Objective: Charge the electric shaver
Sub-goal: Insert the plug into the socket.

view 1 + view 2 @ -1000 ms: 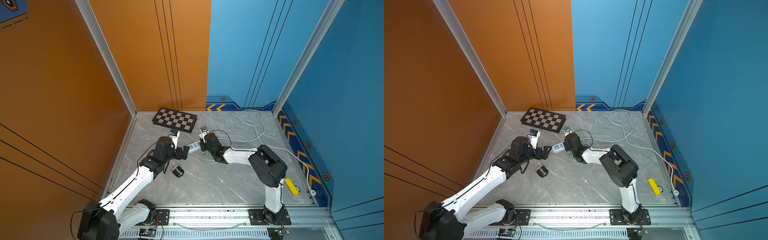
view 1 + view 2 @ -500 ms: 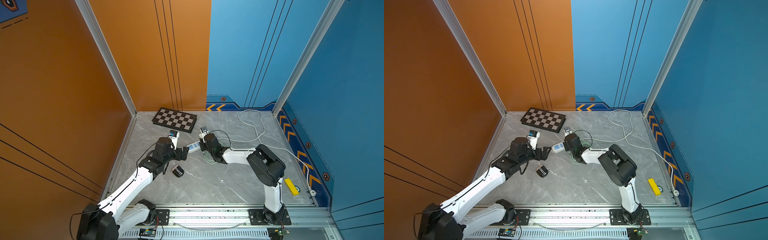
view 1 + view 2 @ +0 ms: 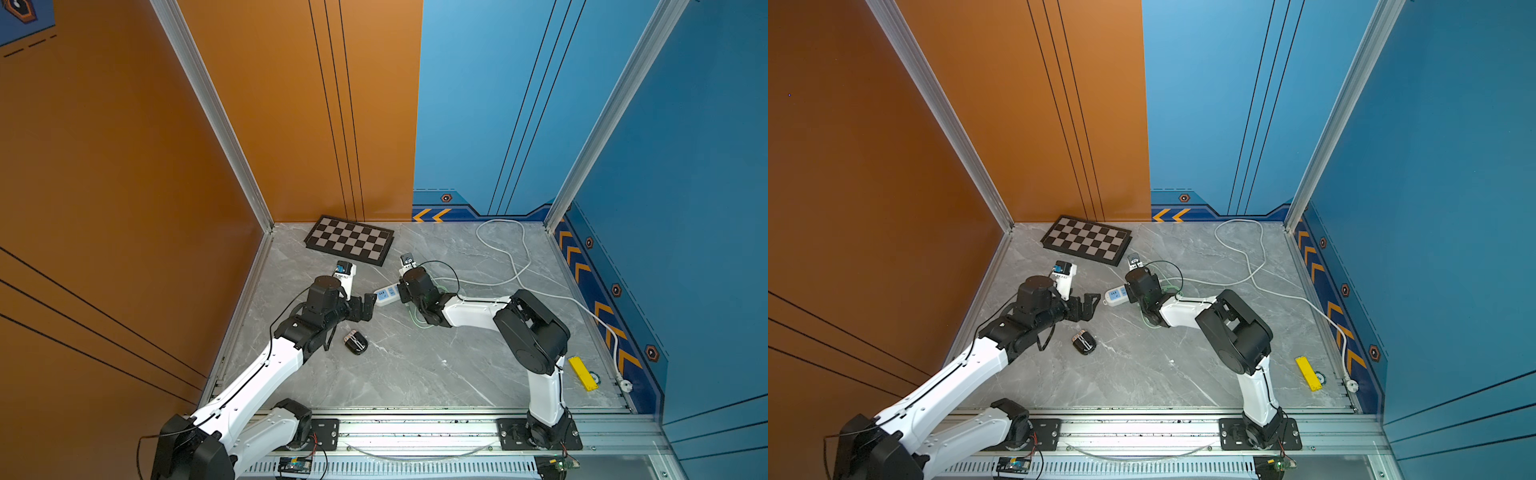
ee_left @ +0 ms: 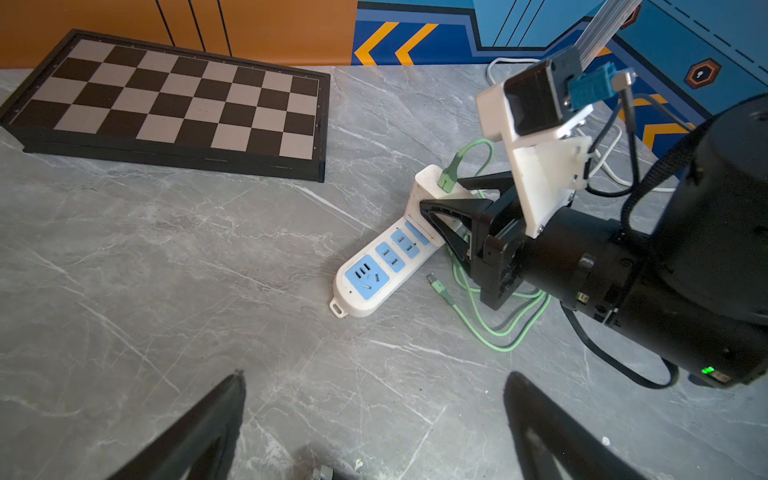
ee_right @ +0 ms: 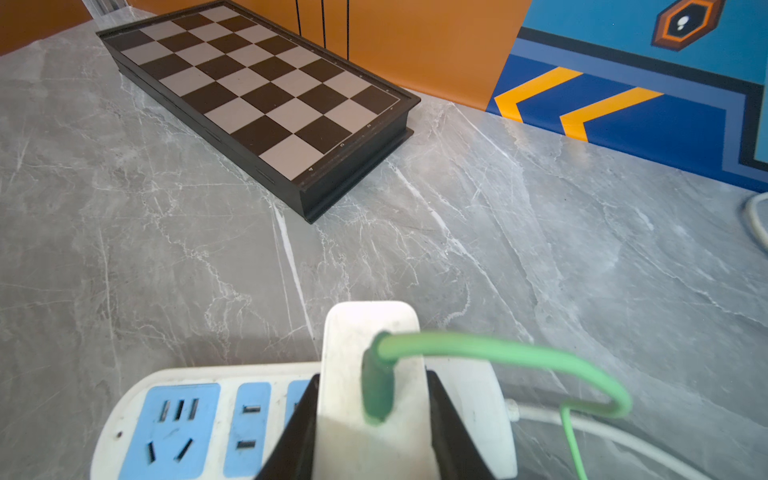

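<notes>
A grey marble tabletop (image 3: 415, 374) sits in a corner of orange and blue walls, with a chessboard (image 3: 349, 240) lying flat near the back. The electric shaver (image 3: 355, 342) (image 3: 1084, 343) lies on the marble with its silver-striped head pointing toward the back. It is near the left arm's wrist and touched by nothing. The left gripper (image 3: 368, 305) (image 3: 1090, 305) hovers farther back than the shaver, apart from it, with its jaws spread wide and empty. In the left wrist view its two dark fingers (image 4: 208, 432) frame bare marble. Ahead of it lies the white-and-blue power strip (image 4: 370, 278) (image 3: 385, 295). The right gripper (image 4: 440, 224) (image 5: 372, 378) is clamped on the white charger block (image 5: 345, 340) (image 4: 428, 183), which stands on the strip's end, one jaw on either side. A green cable (image 5: 498, 345) plugs into the block's top and loops loosely on the table beside the strip (image 4: 490, 328). The shaver is well apart from the right gripper and the strip.
</notes>
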Controlling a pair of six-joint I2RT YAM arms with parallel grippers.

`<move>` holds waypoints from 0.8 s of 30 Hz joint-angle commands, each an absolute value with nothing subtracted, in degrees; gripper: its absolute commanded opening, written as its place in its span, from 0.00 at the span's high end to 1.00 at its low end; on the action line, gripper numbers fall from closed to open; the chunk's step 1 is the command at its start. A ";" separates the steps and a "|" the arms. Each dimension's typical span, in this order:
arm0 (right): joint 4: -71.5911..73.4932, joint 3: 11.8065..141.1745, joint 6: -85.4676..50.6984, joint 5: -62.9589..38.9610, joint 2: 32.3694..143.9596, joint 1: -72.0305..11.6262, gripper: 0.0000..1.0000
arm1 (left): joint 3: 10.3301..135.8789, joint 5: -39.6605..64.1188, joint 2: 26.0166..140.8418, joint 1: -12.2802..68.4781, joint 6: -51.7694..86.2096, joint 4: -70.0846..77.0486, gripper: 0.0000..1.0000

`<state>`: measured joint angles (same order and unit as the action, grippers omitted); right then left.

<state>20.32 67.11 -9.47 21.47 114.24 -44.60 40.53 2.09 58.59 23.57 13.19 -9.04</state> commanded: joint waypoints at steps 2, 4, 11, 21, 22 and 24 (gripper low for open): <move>15.12 65.72 -13.65 24.98 114.96 -45.85 1.00 | 39.92 0.18 57.57 22.81 14.24 -10.02 0.02; 14.92 65.36 -14.64 26.71 115.20 -46.37 1.00 | 39.82 -0.06 57.40 22.68 14.62 -10.01 0.02; 15.78 63.62 -16.41 30.13 116.67 -48.28 1.00 | 39.37 -1.48 56.03 22.06 15.59 -10.25 0.02; 14.85 62.64 -19.71 32.78 118.42 -49.57 1.00 | 37.64 -3.45 53.18 21.27 17.40 -10.28 0.02; 14.85 62.71 -19.99 32.63 118.46 -49.57 1.00 | 37.54 -3.68 53.09 21.19 17.56 -10.28 0.02; 13.53 63.56 -20.43 32.34 120.56 -49.51 1.00 | 37.53 -3.52 52.91 21.01 17.58 -10.26 0.02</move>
<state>22.52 65.04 -18.37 33.54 115.83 -49.19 38.33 -1.96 53.91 21.63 16.62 -9.78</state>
